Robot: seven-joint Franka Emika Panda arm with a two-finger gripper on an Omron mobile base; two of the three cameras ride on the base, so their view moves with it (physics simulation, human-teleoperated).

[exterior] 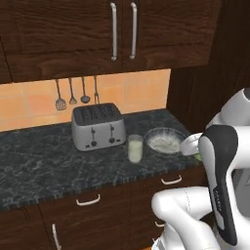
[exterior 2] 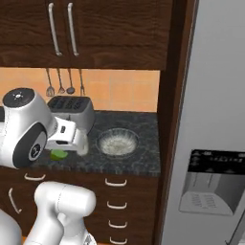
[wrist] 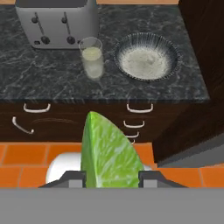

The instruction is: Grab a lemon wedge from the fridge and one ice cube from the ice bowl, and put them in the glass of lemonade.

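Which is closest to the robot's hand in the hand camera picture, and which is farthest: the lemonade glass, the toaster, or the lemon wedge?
1. The lemon wedge: right between the fingers of the gripper, so nearest.
2. The glass of lemonade: on the counter ahead, in front of the toaster.
3. The toaster: at the back, left of the glass, farthest.

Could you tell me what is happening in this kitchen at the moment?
The white robot arm's gripper is shut on a yellow-green lemon wedge, carried in front of the dark stone counter. On the counter stand a small clear glass of pale lemonade, a shallow silvery ice bowl to its right and a silver four-slot toaster behind it. The wedge is not yet in the glass. The grey fridge is closed.
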